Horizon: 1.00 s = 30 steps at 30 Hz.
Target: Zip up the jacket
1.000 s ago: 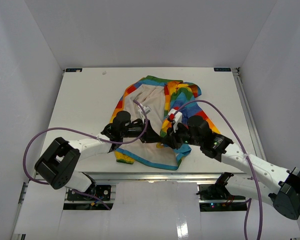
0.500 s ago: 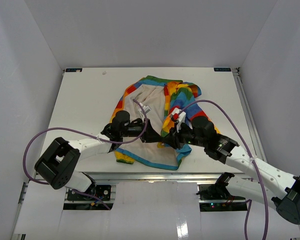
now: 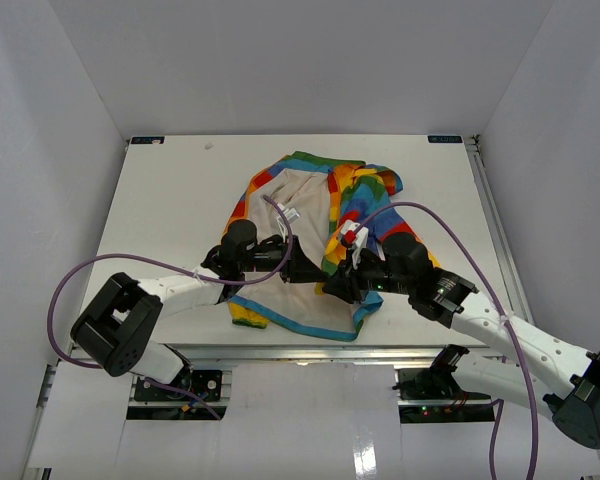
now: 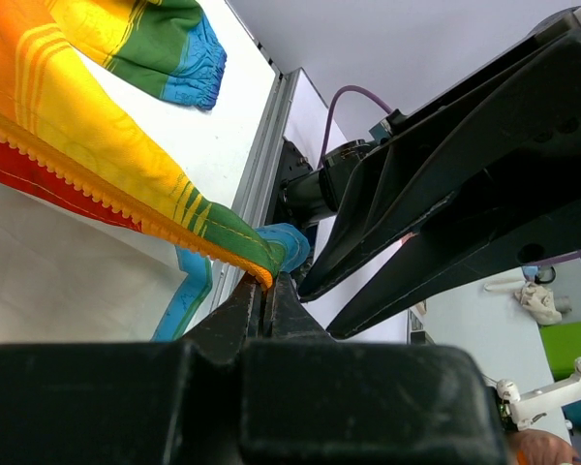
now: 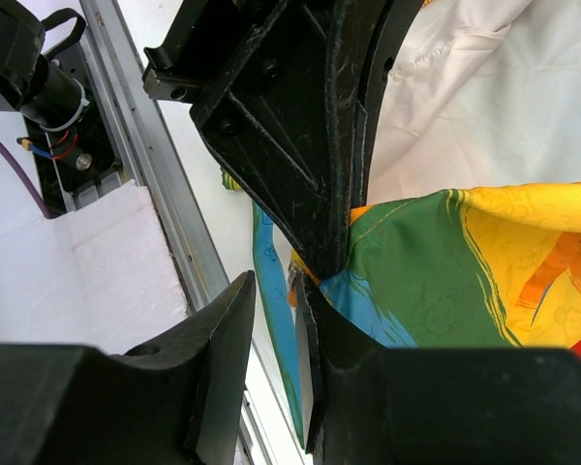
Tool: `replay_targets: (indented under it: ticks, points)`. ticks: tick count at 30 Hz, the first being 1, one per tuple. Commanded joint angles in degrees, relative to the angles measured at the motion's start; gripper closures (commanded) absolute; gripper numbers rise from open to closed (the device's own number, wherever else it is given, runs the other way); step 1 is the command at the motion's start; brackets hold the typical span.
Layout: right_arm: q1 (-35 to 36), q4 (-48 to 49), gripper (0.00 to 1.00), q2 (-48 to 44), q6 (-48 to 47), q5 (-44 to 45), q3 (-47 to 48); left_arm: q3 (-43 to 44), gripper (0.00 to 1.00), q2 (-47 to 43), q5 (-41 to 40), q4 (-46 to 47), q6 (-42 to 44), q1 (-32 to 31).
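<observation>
The rainbow-striped jacket (image 3: 300, 215) lies open on the white table, cream lining up. My left gripper (image 3: 317, 275) is shut on the bottom end of the orange zipper (image 4: 97, 199), at the hem corner of the jacket's right front panel (image 4: 223, 242). That corner is lifted off the table. My right gripper (image 3: 332, 287) is right against the left one, jaws slightly open with nothing between them (image 5: 276, 291). One of its fingers (image 5: 320, 368) touches the blue-green hem (image 5: 445, 281). The left gripper's fingers (image 5: 290, 145) fill the top of the right wrist view.
The table's near edge with its metal rail (image 5: 145, 174) runs just below the grippers. White walls close in the table (image 3: 180, 190) on three sides. Purple cables (image 3: 450, 240) loop over both arms. A blue-cuffed sleeve (image 4: 189, 58) lies beyond the held panel.
</observation>
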Motion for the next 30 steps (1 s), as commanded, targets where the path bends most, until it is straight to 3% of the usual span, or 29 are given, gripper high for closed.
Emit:
replay_targets:
  ticks: [1, 8, 23, 30]
  points:
    - [0.2, 0.8, 0.70, 0.2, 0.2, 3.3, 0.9, -0.3, 1.00, -0.5, 2.2, 2.5, -0.7, 0.3]
    - [0.1, 0.4, 0.69, 0.7, 0.0, 5.5, 0.9, -0.7, 1.00, -0.3, 2.9, 4.1, -1.7, 0.6]
    - [0.1, 3.7, 0.69, 1.2, 1.3, 1.3, -2.1, -1.0, 1.00, -0.2, 2.8, 5.1, -2.4, 1.3]
    - [0.2, 4.3, 0.83, 1.3, 1.7, 1.0, -2.0, -1.0, 1.00, -0.1, 2.3, 4.6, -2.0, 1.4]
